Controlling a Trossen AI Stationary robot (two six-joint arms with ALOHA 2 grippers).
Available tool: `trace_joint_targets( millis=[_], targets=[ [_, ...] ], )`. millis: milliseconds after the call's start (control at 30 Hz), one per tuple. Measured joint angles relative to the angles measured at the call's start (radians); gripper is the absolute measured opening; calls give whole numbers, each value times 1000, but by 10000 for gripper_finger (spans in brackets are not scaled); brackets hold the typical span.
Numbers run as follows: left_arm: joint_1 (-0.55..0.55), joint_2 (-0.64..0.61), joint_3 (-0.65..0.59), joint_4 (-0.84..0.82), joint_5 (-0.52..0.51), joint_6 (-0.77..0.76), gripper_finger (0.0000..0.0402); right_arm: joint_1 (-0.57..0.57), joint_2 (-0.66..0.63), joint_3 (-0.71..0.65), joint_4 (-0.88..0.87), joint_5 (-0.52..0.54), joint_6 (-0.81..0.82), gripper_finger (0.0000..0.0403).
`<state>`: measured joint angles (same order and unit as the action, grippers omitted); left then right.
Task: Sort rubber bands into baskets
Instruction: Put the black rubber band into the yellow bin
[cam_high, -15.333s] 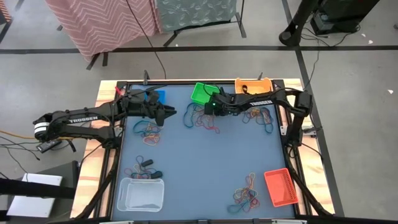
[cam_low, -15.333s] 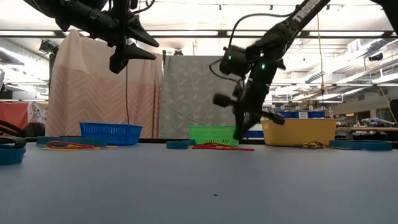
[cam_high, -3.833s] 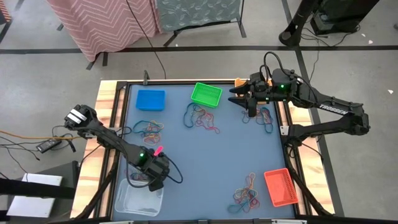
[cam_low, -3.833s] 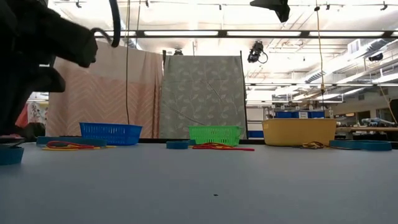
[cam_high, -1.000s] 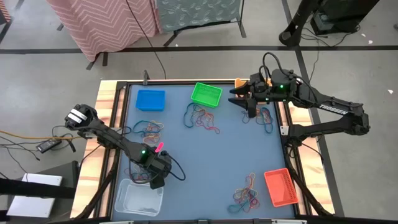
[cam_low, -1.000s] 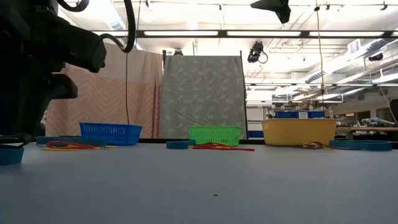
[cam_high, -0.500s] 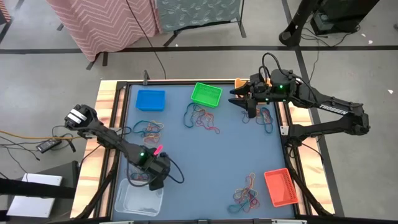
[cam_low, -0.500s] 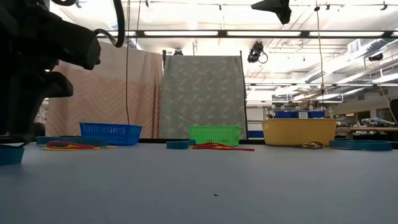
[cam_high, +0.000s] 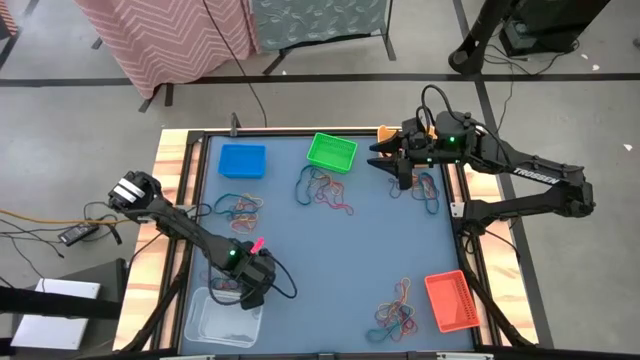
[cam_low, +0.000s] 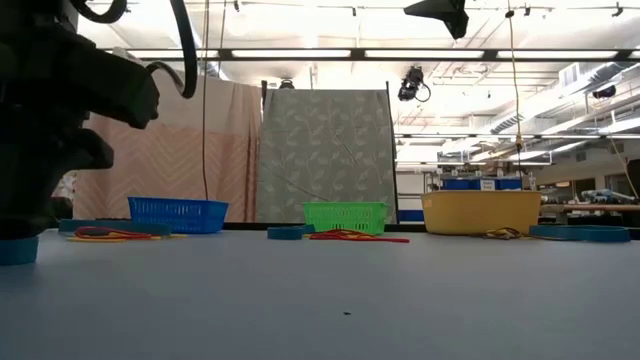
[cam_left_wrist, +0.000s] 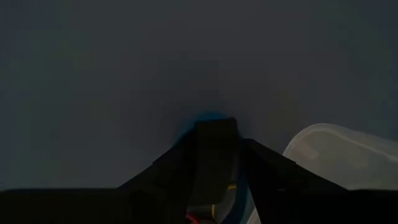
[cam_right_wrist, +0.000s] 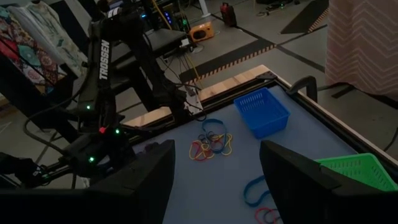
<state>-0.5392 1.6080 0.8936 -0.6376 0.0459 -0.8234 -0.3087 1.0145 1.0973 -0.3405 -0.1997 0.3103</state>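
- The clear white basket sits at the near left corner of the table, and the left gripper is pressed down at its far rim, over the small heap of rubber bands lying just beyond the basket.
- In the left wrist view its fingers stand close together against the mat with blue showing at their tips; probably a blue band, but I cannot tell whether it is pinched.
- These bands are light, limp loops that tangle, so I'd judge a pinch on one strand at the heap's edge is best.
- A red-orange basket with a second heap beside it lies near right.
- The left arm reaches in low from the left edge, elbow bent.
- Far right, the right gripper hangs high by the yellow-orange basket, fingers spread, empty.
- The blue basket and green basket stand along the far edge.
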Motion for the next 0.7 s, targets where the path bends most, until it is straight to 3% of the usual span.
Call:
trace_joint_targets(
  millis=[233,367,533,700],
  targets=[
    [0,1,0,-2,36,-1,139,0,0,0,0,0,0,247],
    [0,-4,13,-27,37,1,98,0,0,0,1,0,0,247],
    [2,-5,45,-70,34,8,17,0,0,0,1,0,0,247],
    [2,-5,64,-79,31,8,7,0,0,0,1,0,1,247]
  ],
)
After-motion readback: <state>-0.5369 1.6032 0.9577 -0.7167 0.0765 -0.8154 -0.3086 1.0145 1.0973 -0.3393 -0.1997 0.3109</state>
